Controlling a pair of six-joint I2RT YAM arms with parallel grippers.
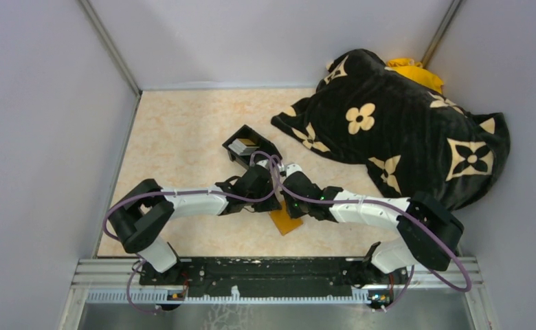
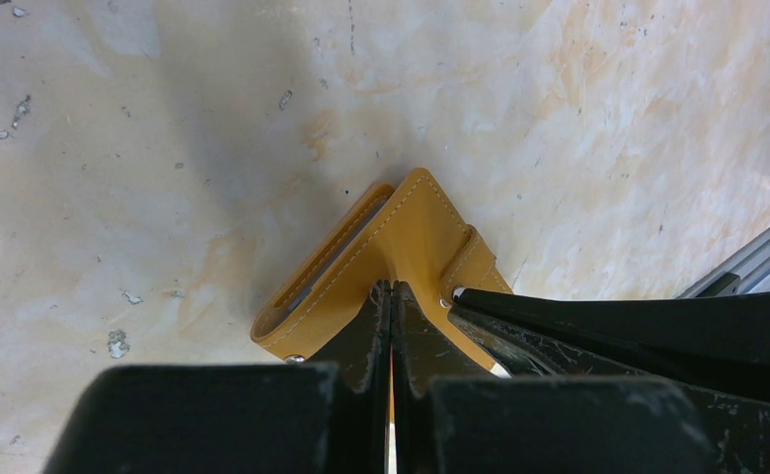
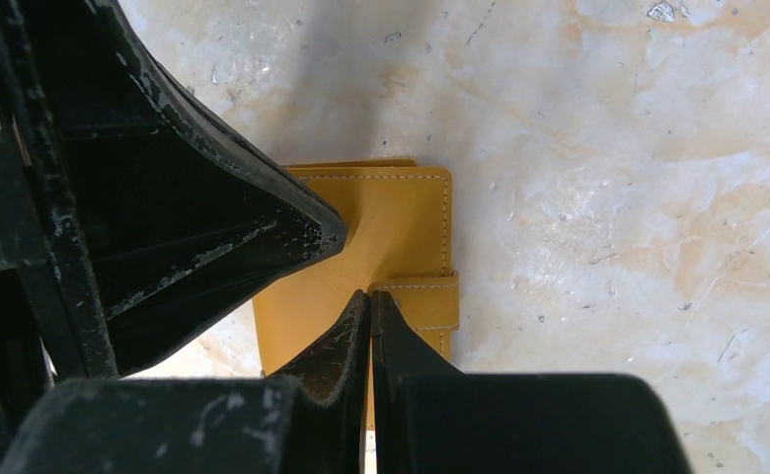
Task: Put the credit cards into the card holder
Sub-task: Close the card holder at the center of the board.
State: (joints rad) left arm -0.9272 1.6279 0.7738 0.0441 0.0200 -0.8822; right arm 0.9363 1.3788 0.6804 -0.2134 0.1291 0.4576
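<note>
Stage: opening card holder [image 2: 401,232] by near edge of bench [image 1: 183,137]; left tool [image 2: 391,286] and right tool [image 3: 370,293] both closed, tips against it, hold unclear; next move likely needs leaves parted for credit cards [image 1: 243,146].

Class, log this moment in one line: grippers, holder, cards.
left gripper: shut on card holder | right gripper: same | credit cards: in black box

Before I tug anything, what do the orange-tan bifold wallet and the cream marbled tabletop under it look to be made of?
The orange-tan bifold wallet looks like leather or faux leather: matte, smooth, pale stitching along its edges and tab. The cream marbled tabletop looks hard, smooth and scuffed; laminate or real stone, I cannot tell.
</note>
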